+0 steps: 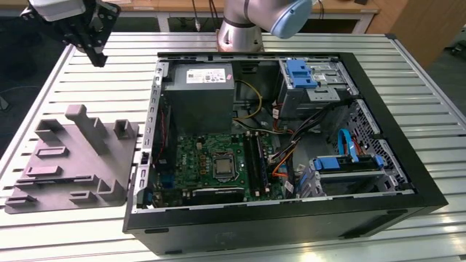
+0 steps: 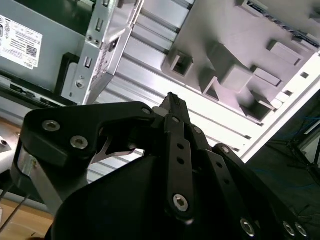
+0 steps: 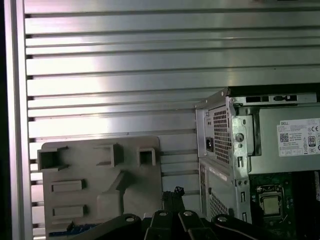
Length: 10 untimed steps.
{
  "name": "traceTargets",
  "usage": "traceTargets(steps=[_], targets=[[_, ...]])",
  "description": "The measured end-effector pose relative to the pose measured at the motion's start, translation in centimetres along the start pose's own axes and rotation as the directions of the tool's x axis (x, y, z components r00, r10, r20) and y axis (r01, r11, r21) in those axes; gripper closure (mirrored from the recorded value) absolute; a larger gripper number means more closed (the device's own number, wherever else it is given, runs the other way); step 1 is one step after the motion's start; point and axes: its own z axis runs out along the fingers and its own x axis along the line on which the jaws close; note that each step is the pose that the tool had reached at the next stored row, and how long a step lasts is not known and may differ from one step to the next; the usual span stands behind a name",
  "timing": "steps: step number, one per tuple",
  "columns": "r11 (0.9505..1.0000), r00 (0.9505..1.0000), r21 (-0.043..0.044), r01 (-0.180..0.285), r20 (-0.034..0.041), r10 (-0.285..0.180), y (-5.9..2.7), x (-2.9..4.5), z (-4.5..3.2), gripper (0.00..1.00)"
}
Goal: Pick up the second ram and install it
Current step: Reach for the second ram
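Quick rundown for you. Your gripper [image 1: 98,59] hangs above the slatted metal surface [image 1: 124,82], outside the computer case [image 1: 291,224] and off its power-supply corner, on the exterior view's left of the case. In the second wrist view the jaws are pressed closed, tips meeting, and you're not carrying a stick.

The second ram [image 3: 75,228] looks to be the thin bluish-dark strip standing on its long edge in the grey moulded holder [image 1: 73,164]. That holder sits on the surface just beside the case's wall, on the exterior view's left. The strip is in the part of the holder level with the case's motherboard [image 1: 193,158], not the end up by the power supply [image 1: 200,90]. In the first wrist view your gripper's black links cover part of it, so I can't tell how it's seated. Your gripper is well apart from it.

Inside the case, the long dark memory slots [image 1: 255,158] run just beside the CPU socket [image 1: 220,165]. I honestly can't tell what's sitting in them.
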Motion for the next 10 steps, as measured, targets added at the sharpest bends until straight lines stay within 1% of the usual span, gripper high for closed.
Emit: traceTargets(steps=[10], targets=[[1.0, 1.0, -0.0002, 0.0, 0.0026, 0.0, -0.3, 3.99, -0.17, 0.9]])
